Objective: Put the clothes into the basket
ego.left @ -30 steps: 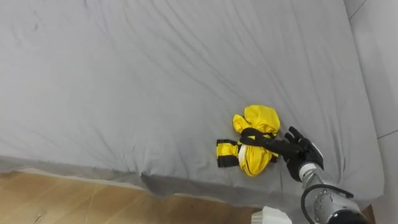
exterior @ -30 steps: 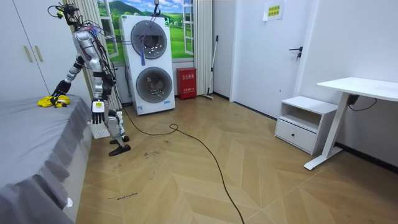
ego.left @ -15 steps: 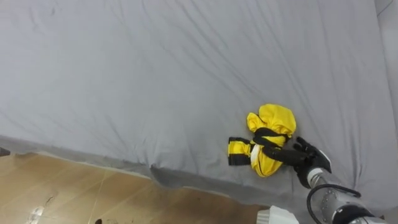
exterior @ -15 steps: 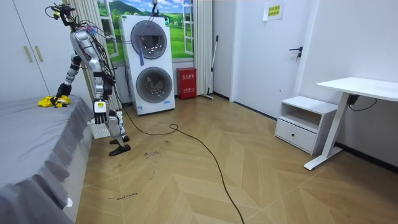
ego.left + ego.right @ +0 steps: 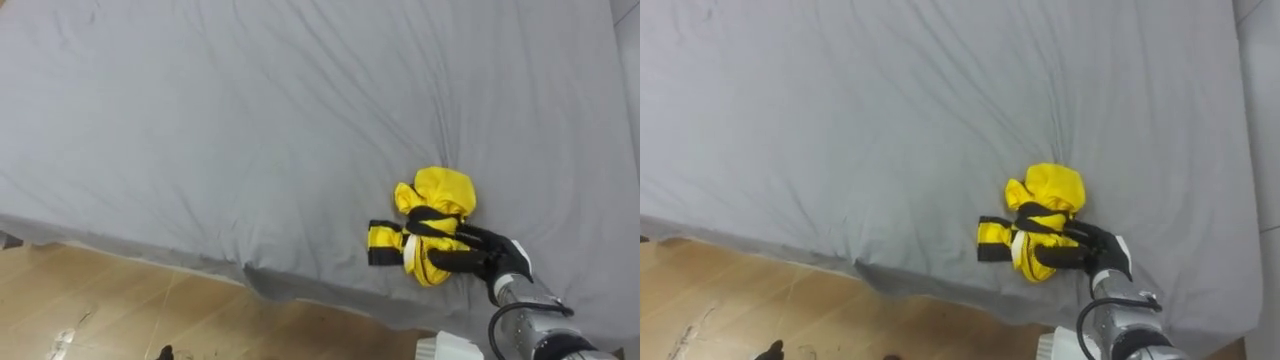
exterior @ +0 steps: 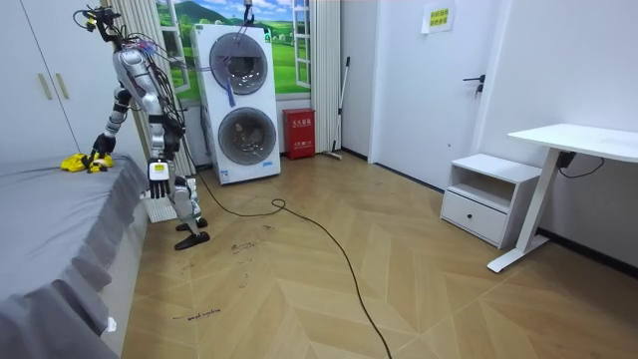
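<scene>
A crumpled yellow garment with black bands (image 5: pixel 435 192) lies on the grey bed (image 5: pixel 220 130), near its front edge. My right hand (image 5: pixel 506 264) reaches in from the lower right, its dark fingers (image 5: pixel 445 262) and thumb closed round the cloth's lower fold. The room view shows me standing at the bedside, right arm stretched to the garment (image 6: pixel 74 162), while my left hand (image 6: pixel 157 172) hangs at my side. A white basket (image 6: pixel 155 207) stands on the floor by my feet, and its white corner (image 5: pixel 452 348) shows below the bed edge.
Wooden floor (image 5: pixel 90 310) runs along the bed's front edge. A white wall strip (image 5: pixel 630 60) borders the bed on the right. Behind me stand two stacked washing machines (image 6: pixel 242 100). A desk (image 6: pixel 578 140) and a low cabinet (image 6: pixel 488 194) are across the room.
My right hand has slid further onto the yellow garment and its fingers have closed round the lower fold. The eye view has shifted slightly.
</scene>
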